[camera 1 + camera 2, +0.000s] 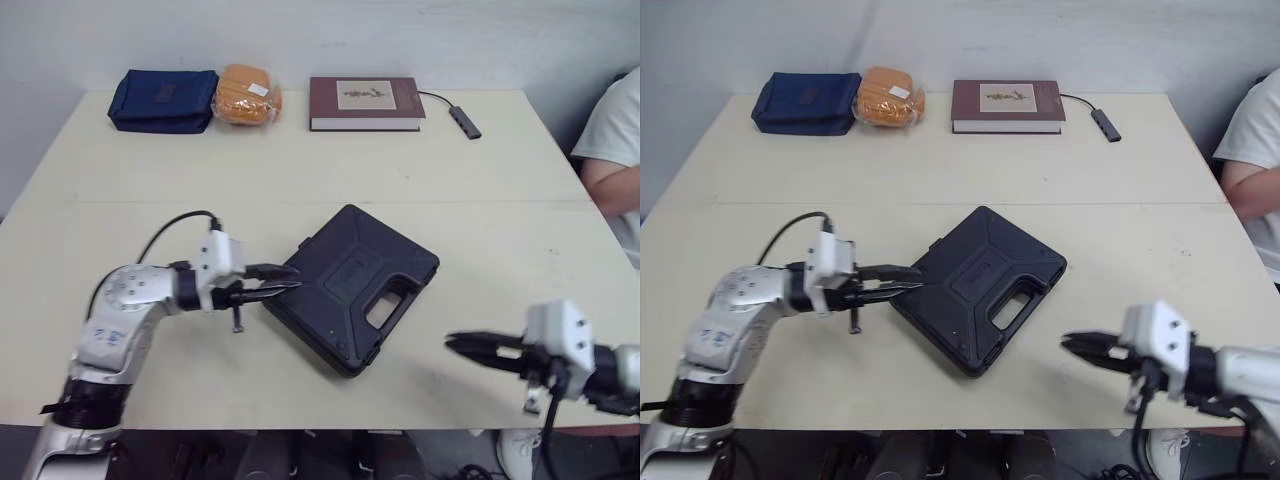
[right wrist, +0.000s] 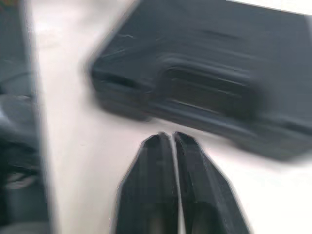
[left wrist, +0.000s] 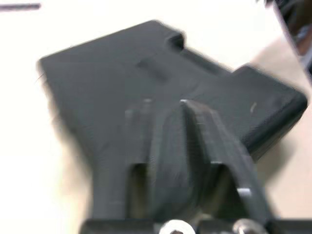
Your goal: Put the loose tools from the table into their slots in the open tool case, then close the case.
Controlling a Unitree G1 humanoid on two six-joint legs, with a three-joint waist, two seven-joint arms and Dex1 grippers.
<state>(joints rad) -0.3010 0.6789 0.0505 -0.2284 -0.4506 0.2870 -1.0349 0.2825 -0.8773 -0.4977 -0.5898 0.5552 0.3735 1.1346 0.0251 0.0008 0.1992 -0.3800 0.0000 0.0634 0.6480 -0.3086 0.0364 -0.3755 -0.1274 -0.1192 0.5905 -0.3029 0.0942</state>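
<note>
Right end effector [image 1: 450, 343] is clenched, tips together, low over the table [image 1: 450, 190]. The tool case [image 1: 355, 285] sits ahead of it and to its left, handle edge facing it, a clear gap between. My left end effector [image 1: 290, 280] is nearer, right at the opposite long edge, though I cannot tell whether it's released or clenched; lid looks down, so I'd press from there.

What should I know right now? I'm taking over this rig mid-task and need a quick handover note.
Left pincer: at the left edge of the black plastic tool case with a moulded handle, grip unclear.
Right pincer: shut, empty, over the beige table, apart from the case on its handle side.
Done: the case lies flat and closed.
Left: confirm it is latched, which can't be judged here, then withdraw both arms.
</note>
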